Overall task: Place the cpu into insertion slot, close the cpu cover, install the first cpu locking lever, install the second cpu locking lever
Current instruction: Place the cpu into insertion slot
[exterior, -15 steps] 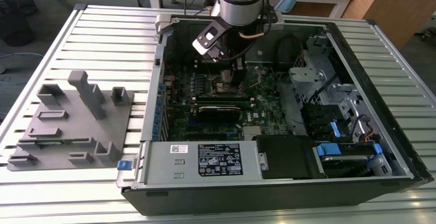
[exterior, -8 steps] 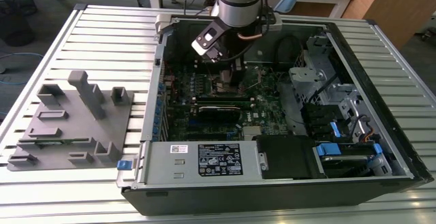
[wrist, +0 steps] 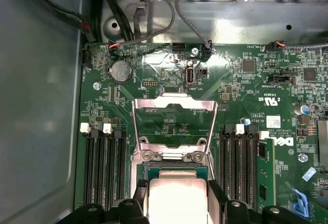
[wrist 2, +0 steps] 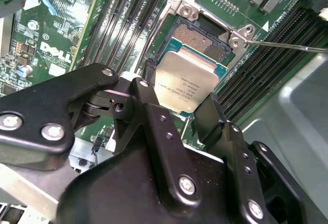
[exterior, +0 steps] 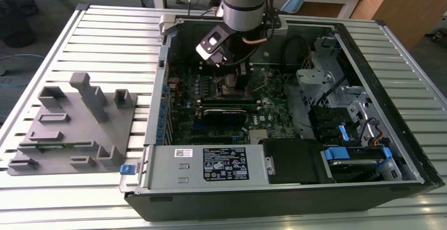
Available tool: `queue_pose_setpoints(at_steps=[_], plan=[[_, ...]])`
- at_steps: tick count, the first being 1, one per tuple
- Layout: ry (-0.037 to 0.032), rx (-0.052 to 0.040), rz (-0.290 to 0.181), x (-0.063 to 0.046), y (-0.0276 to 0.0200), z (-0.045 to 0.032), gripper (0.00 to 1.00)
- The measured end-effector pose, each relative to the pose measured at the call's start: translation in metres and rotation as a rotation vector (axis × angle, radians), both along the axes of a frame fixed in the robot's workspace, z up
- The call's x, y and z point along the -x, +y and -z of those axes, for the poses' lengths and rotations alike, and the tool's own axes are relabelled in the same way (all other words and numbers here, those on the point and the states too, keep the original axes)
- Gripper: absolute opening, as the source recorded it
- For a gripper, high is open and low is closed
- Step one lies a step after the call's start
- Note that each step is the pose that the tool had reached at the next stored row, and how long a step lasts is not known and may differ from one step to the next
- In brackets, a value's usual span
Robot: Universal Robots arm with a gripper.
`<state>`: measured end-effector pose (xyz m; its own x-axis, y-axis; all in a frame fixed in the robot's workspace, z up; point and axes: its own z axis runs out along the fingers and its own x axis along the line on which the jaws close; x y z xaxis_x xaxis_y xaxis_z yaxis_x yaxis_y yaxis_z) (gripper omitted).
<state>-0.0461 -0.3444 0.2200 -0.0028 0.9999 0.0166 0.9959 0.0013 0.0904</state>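
The cpu (wrist 2: pixel 187 80) sits pinched in the tool (wrist 2: pixel 180 92), one black finger (wrist 2: pixel 146 93) clamped on each of two opposite edges, right over the insertion slot (wrist 2: pixel 201 35) on the green motherboard (wrist: pixel 241 85). Seated or just above, I can't tell. Dark socket floor shows past its far edge, so it looks offset. Danger here: come down skewed or tilted and a corner digs into the contact field. Just beyond, the cpu cover (wrist: pixel 174 102) stands raised on its hinge; a nudge could drop it onto the fingers.
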Motion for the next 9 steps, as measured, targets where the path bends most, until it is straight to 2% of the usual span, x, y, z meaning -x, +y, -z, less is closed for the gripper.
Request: queue_pose_setpoints(at_steps=[9], plan=[[0.0002,-0.0022,0.001,0.0009,0.0004,0.0050,0.54]])
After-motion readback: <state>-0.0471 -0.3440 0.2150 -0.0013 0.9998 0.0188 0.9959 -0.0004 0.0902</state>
